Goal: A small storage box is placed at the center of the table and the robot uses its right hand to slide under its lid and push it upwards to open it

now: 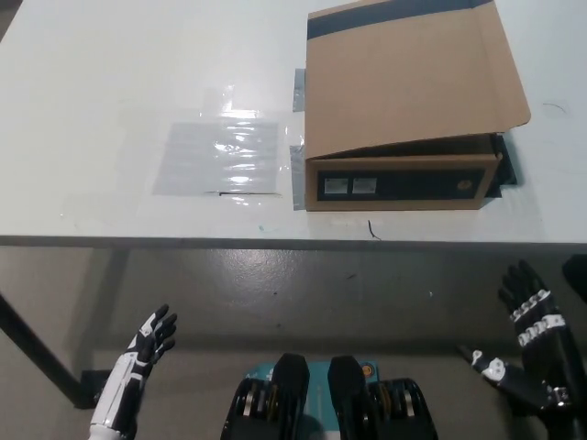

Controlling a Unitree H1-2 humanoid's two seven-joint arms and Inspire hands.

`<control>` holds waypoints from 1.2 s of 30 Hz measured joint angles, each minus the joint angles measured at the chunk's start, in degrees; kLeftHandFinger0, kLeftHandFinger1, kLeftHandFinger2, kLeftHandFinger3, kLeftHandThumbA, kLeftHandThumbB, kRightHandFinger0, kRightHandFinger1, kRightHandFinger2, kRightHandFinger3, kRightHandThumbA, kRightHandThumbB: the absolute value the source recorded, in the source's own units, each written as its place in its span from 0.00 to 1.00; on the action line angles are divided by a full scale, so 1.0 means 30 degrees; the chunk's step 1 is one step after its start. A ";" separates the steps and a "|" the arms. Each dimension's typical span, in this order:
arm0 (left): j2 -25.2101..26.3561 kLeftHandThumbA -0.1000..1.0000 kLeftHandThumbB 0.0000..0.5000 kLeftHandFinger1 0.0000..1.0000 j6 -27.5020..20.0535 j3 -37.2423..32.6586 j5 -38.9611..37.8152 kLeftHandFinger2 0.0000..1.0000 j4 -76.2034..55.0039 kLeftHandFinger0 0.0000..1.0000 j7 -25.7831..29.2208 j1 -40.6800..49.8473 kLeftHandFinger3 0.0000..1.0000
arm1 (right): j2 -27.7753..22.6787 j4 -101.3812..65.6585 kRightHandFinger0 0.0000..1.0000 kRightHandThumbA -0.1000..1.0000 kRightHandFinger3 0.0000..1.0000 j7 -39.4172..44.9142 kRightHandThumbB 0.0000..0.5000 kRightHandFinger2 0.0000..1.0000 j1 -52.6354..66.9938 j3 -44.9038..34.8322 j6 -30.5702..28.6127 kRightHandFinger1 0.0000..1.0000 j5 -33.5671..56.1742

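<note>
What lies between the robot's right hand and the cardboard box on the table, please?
In the head view, only bare floor and the table's front edge separate the right hand from the cardboard box.

The storage box [404, 101] stands on the bench [110, 92] right of centre, its lid [413, 73] raised slightly at the near edge. A clear plastic sheet [220, 156] lies flat left of it. The near approach is open.

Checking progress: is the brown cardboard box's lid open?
Barely: the brown cardboard box lid is slightly raised along its front edge, unopened.
</note>
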 measured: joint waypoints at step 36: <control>-0.0174 1.00 0.58 1.00 -0.0470 -0.0828 -0.0419 1.00 -0.0679 1.00 -0.0756 0.0043 1.00 | 0.0124 0.0044 1.00 1.00 1.00 -0.2311 0.58 1.00 -1.0350 -0.5029 0.4631 1.00 0.8874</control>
